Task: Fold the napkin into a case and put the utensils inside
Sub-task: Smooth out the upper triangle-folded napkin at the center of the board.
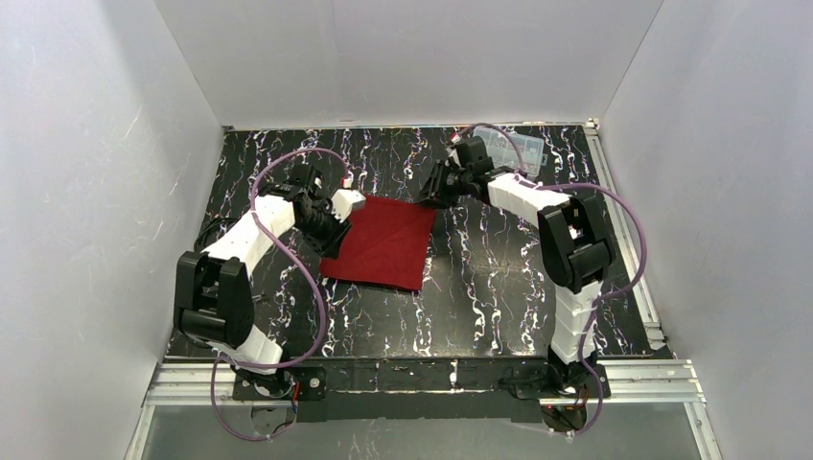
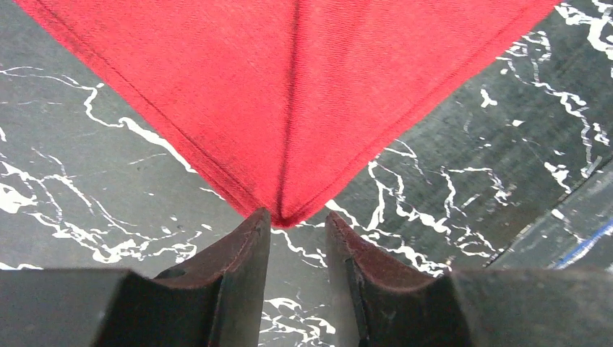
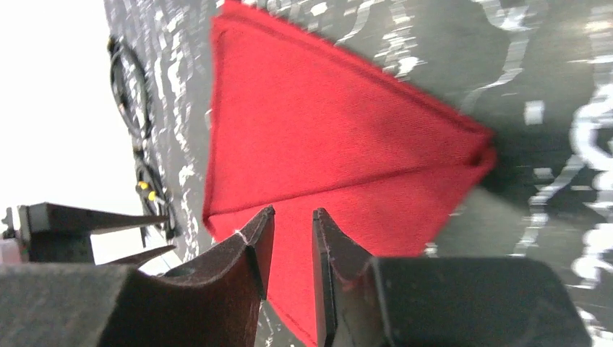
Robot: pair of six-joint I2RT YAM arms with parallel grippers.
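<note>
Just ahead of my left end effector (image 2: pixel 296 217) and right end effector (image 3: pixel 293 213), both released: napkin (image 1: pixel 383 244), possibly folded once; case, utensils pending.

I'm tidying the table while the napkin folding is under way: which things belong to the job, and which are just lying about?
Job: napkin, left gripper, right gripper. No utensils visible.
Lying about: clear plastic box, contents unclear.
</note>
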